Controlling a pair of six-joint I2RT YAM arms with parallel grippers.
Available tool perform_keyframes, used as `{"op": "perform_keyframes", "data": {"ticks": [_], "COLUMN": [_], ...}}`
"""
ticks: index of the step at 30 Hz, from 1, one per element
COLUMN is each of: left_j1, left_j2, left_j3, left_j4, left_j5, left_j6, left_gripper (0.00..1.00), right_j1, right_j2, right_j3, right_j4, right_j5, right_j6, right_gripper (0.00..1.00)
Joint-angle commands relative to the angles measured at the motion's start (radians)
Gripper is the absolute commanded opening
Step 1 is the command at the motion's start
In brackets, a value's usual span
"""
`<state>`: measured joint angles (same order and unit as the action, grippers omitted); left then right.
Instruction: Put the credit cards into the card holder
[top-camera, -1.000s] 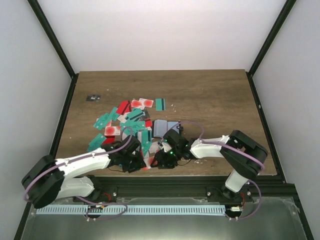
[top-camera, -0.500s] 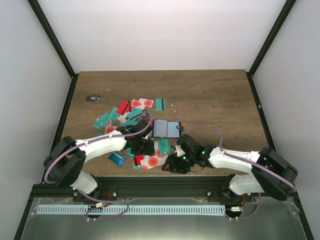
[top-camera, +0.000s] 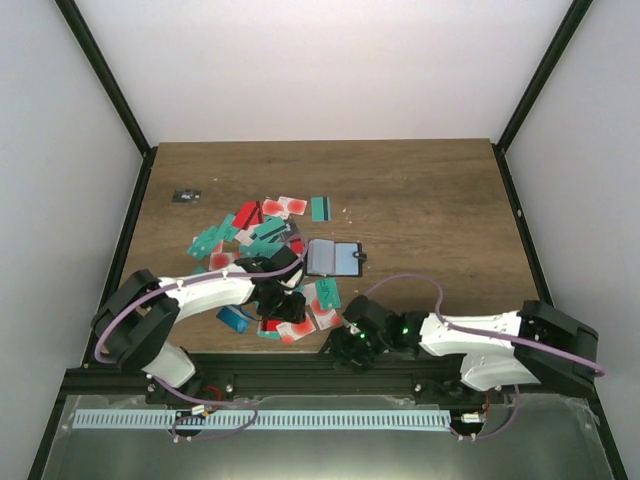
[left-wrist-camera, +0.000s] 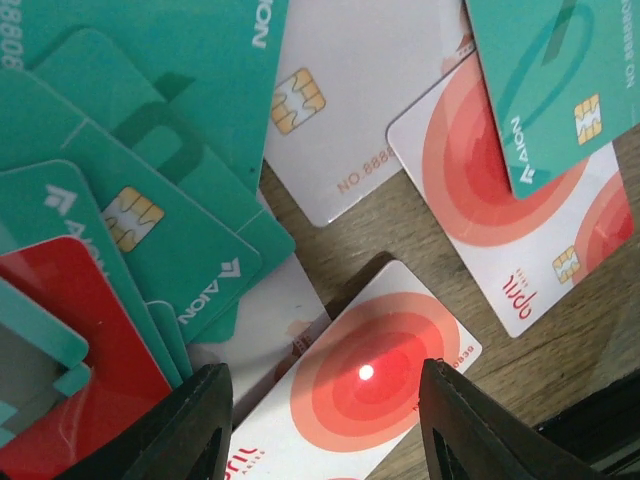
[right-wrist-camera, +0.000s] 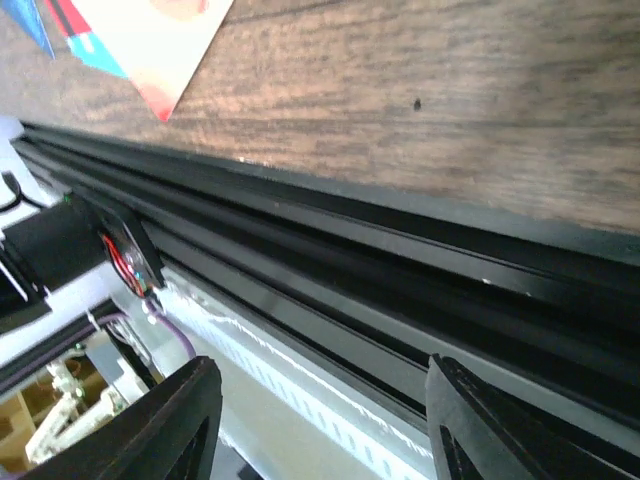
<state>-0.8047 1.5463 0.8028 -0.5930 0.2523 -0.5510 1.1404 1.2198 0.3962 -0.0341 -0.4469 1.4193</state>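
The credit cards (top-camera: 262, 238) lie in a loose overlapping pile at the table's left middle: teal, red, and white with a red circle. The card holder (top-camera: 333, 258) lies open just right of the pile, grey and light blue inside. My left gripper (top-camera: 287, 306) is open and empty over the pile's near end. In the left wrist view its jaws (left-wrist-camera: 325, 425) straddle a white card with a red circle (left-wrist-camera: 385, 375). My right gripper (top-camera: 346, 346) is open and empty at the table's near edge. In the right wrist view (right-wrist-camera: 325, 440) it hangs over the black rail (right-wrist-camera: 380, 270).
A tiny dark grey object (top-camera: 185, 195) lies at the far left of the table. A blue card (top-camera: 237, 320) lies near the front edge, left of my left gripper. A card corner (right-wrist-camera: 150, 45) shows at the right wrist view's top left. Black frame posts flank the table.
My left gripper shifted a little over the pile's near end. My right gripper pulled back from beside the card holder to the table's front edge.
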Motion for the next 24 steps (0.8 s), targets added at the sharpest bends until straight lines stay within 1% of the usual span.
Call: {"op": "perform_keyframes", "data": {"ticks": [1, 4, 6, 9, 13, 18, 24], "left_j1": [0.003, 0.003, 0.003, 0.003, 0.001, 0.0, -0.002], "left_j2": [-0.024, -0.03, -0.052, -0.083, -0.115, -0.142, -0.165], "left_j3": [-0.045, -0.078, -0.099, -0.129, -0.157, -0.188, -0.22], "left_j4": [-0.022, -0.005, 0.001, 0.003, 0.008, 0.024, 0.038], "left_j5": [0.018, 0.049, 0.062, 0.076, 0.122, 0.168, 0.205], "left_j6": [0.015, -0.01, -0.032, -0.056, -0.065, -0.054, -0.054], "left_gripper": [0.54, 0.54, 0.54, 0.54, 0.53, 0.53, 0.5], "right_j1": [0.038, 0.056, 0.072, 0.09, 0.114, 0.131, 0.139], "right_j2": [0.05, 0.1, 0.147, 0.239, 0.32, 0.368, 0.403], "right_j3": [0.039, -0.01, 0.001, 0.058, 0.071, 0.08, 0.084], "right_j4": [0.083, 0.233, 0.294, 0.303, 0.385, 0.449, 0.479], "right_j5": [0.144, 0.196, 0.24, 0.27, 0.291, 0.33, 0.367], "right_j6": [0.179, 0.292, 0.327, 0.341, 0.393, 0.415, 0.431], "right_gripper": [0.58, 0.58, 0.58, 0.57, 0.57, 0.56, 0.53]}}
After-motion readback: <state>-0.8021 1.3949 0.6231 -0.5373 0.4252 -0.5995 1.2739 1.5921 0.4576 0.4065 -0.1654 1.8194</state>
